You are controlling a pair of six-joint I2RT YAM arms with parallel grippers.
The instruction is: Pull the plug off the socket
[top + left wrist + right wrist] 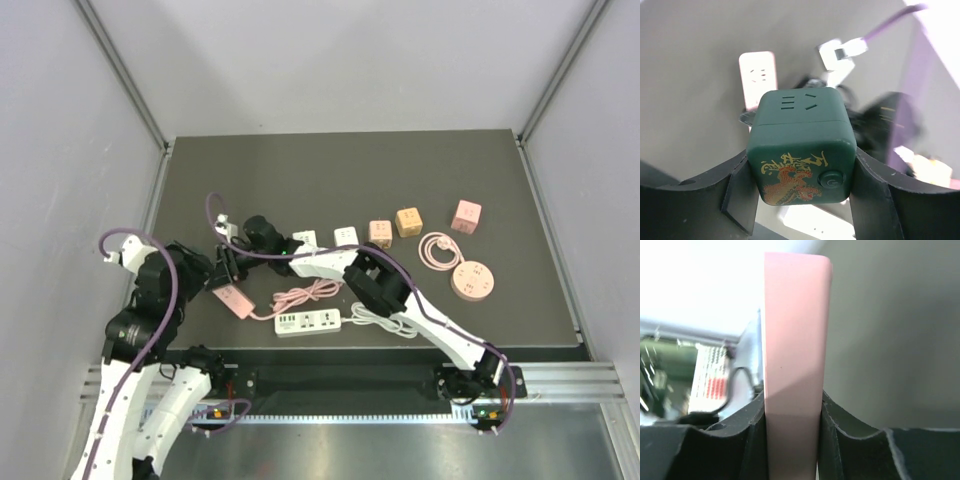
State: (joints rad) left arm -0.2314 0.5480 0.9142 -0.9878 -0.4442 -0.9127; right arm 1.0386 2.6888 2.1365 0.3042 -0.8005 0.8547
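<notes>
Pink power strip, clamped flat between the right fingers, near the left of the desk; green cube socket gripped by the left fingers. Socket and power strip are apart, with no junction between them.

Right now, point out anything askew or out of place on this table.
Nothing looks spilled or damaged. The pink power strip sits diagonal, clamped in the right gripper, unlike the squared white power strip. Its pink cord lies in a loose tangle. The green cube socket is pinched by the left gripper.
</notes>
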